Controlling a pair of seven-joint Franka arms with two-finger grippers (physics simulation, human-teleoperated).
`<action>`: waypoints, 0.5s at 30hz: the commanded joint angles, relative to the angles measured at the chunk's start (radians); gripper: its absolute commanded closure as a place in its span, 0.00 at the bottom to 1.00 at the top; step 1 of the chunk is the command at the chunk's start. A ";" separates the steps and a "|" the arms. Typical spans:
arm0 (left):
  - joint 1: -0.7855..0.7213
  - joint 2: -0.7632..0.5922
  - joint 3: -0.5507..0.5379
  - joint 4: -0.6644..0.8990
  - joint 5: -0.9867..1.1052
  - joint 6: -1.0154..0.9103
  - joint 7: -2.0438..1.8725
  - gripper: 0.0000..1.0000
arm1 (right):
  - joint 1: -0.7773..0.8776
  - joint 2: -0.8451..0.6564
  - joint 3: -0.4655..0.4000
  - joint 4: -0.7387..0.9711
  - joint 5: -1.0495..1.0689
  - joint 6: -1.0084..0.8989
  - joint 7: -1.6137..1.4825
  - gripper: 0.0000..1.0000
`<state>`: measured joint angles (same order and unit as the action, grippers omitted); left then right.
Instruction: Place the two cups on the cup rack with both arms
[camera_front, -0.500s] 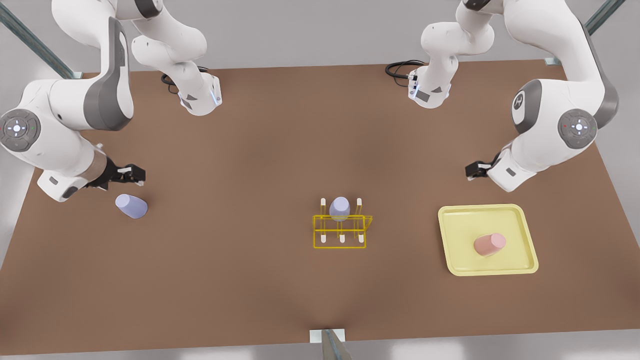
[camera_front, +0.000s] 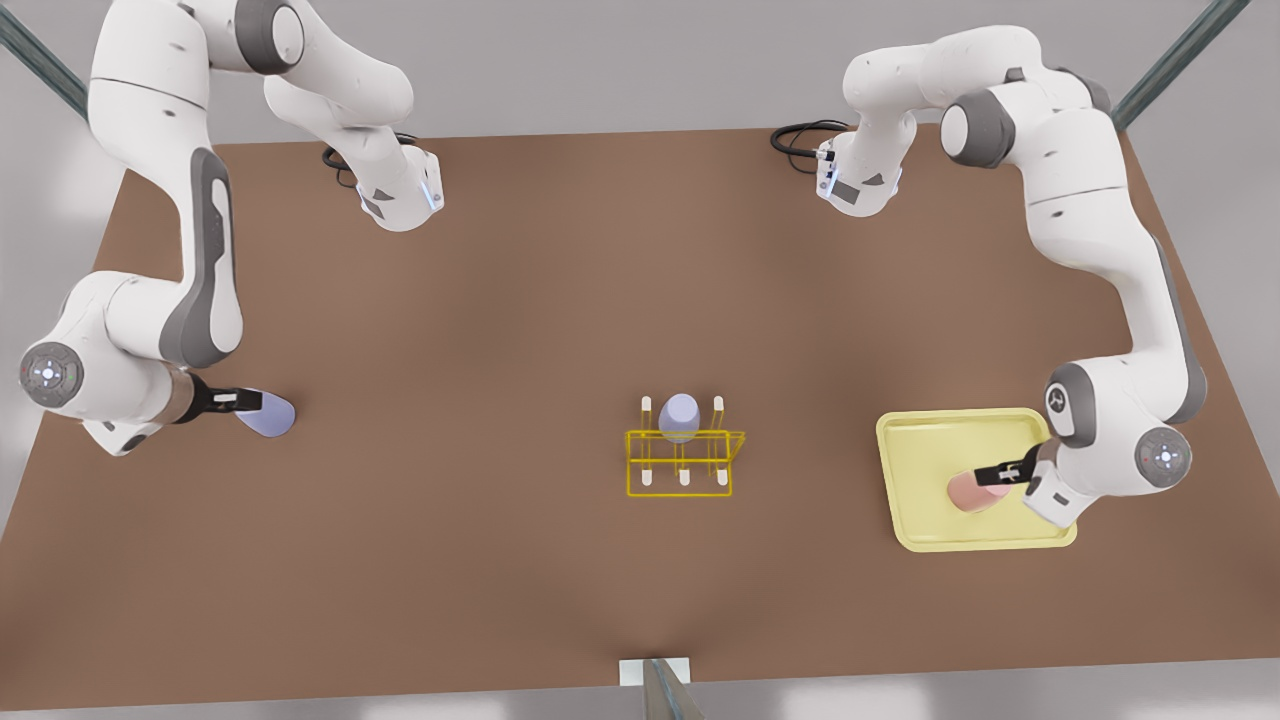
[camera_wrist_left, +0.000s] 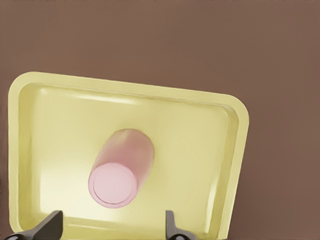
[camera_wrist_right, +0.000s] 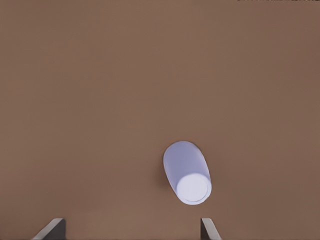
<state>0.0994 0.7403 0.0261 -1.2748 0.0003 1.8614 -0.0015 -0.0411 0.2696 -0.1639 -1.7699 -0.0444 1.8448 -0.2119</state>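
Reaching for the cups is the step in hand: both arms are down at their targets and neither has a grip yet.

Your left gripper (camera_front: 993, 478) is at the front view's right, low over the pale-yellow tray (camera_front: 925, 428), right at the pink cup (camera_front: 968, 491), which stands upside down on the tray floor. From the left wrist view, its fingers (camera_wrist_left: 50, 226) stand apart, with the pink cup just ahead, between their lines.

Your right gripper (camera_front: 238, 402) is at the front view's left, by the lavender cup (camera_front: 270, 417), which stands upside down on the brown table (camera_front: 500, 300). Its fingertips (camera_wrist_right: 52, 227) are also spread, with the cup ahead and nearer one finger than the other.

The cup rack (camera_front: 682, 462) stands mid-table, well apart from both, with a second lavender cup (camera_front: 679, 415) already over a far peg.

Next, you will likely need to ease each gripper forward until the cup's wall sits between the pads, centre the right one, then close. These tapered cups could tip or slip, so squeeze across the body.
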 joint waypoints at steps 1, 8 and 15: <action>-0.003 0.001 0.011 -0.036 0.001 0.087 0.072 0.00 | -0.002 -0.007 0.000 -0.040 0.001 0.169 -0.150 0.00; -0.003 0.034 0.012 -0.071 0.000 0.124 0.071 0.00 | -0.056 -0.015 0.000 -0.191 -0.008 0.315 -0.173 0.00; -0.004 0.094 0.017 -0.074 -0.002 0.165 0.069 0.00 | -0.112 -0.038 0.000 -0.336 -0.008 0.464 -0.218 0.00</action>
<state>0.0947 0.8315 0.0427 -1.3475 -0.0023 2.0023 0.0393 -0.1476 0.2325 -0.1637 -2.0978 -0.0534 2.2048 -0.3132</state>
